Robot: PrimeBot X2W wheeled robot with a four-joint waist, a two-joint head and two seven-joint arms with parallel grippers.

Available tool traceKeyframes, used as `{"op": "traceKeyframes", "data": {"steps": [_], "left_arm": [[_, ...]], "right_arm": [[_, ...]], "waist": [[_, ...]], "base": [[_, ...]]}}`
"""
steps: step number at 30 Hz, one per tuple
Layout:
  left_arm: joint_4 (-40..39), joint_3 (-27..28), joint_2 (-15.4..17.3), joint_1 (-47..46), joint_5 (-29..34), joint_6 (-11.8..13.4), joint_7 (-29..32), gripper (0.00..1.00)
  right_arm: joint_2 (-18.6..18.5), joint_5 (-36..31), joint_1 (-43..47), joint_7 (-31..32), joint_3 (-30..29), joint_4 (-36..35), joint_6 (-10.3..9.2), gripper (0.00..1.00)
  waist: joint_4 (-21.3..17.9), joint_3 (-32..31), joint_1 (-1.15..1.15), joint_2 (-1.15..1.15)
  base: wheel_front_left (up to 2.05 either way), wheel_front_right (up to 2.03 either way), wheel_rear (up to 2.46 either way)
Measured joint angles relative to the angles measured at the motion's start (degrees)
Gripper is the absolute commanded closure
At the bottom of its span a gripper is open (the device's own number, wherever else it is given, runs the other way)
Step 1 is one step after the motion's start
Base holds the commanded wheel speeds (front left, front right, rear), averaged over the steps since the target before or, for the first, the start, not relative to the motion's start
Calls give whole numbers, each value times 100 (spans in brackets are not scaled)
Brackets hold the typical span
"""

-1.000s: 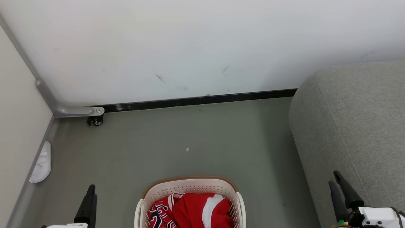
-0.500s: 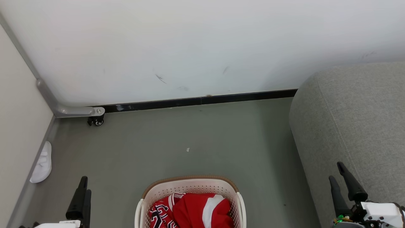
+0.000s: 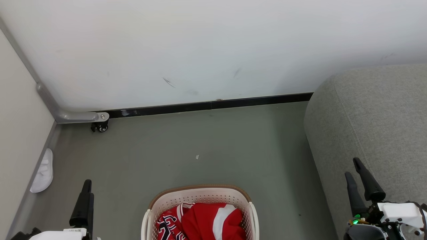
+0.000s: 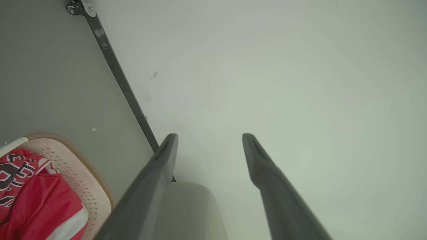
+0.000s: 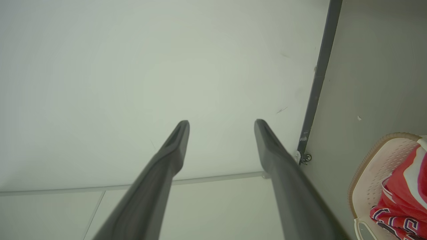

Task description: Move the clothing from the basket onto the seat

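Observation:
The cream perforated basket (image 3: 200,195) with a brown rim stands on the grey floor at the bottom middle of the head view. Inside it lies the red clothing (image 3: 208,221) with white panels and black-and-white lettering. The grey seat (image 3: 377,116) fills the right side. My left gripper (image 3: 88,188) is open and empty, to the left of the basket. My right gripper (image 3: 352,167) is open and empty over the seat's front edge. The left wrist view has its open gripper (image 4: 210,136) against the wall, with basket (image 4: 71,163), clothing (image 4: 36,203) and seat (image 4: 186,206). The right wrist view has its open gripper (image 5: 222,122), basket (image 5: 377,156) and clothing (image 5: 407,186).
A white wall with a black skirting strip runs behind the floor. A pale partition stands at the left on a grey foot with a caster wheel (image 3: 100,127). A white slipper (image 3: 43,171) lies beside it. A small scrap (image 3: 197,157) lies on the floor beyond the basket.
Both grippers have opened wider. The right one has moved up the head view along the seat, and the left one has shifted slightly left. Basket and clothing have not moved.

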Motion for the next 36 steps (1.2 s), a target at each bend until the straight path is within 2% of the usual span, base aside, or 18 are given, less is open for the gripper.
{"op": "traceKeyframes", "data": {"steps": [9, 18, 23, 30, 33, 36], "left_arm": [[-96, -108, 5, -64, 266, 0, -213, 0], [-196, -218, 27, -163, 697, 0, -464, 0], [-222, -254, 91, -186, 1087, 0, -657, 0], [-285, -407, 137, -265, 1552, 0, -858, 0], [-298, -490, 226, -266, 1901, 0, -960, 0], [-304, -581, 305, -269, 2251, 0, -1042, 0]], "right_arm": [[-104, -361, -7, -152, 191, -170, 0, 0], [-321, -938, -112, -330, 474, -296, 0, 0], [-435, -1293, -113, -485, 652, -386, 0, 0], [-633, -1860, -123, -701, 894, -409, 0, 0], [-724, -2159, -245, -806, 1004, -432, 0, 0], [-760, -2390, -325, -907, 1121, -436, 0, 0]], "waist": [[-12, -32, 41, 0], [-14, -53, 49, 0], [-15, -50, 32, 0], [-21, -29, -4, 0], [-25, -13, -23, 0], [-28, 0, -32, 0]], "base": [[0, 0, 0], [0, 0, 0], [0, 0, 0], [0, 0, 0], [0, 0, 0], [0, 0, 0]]}}
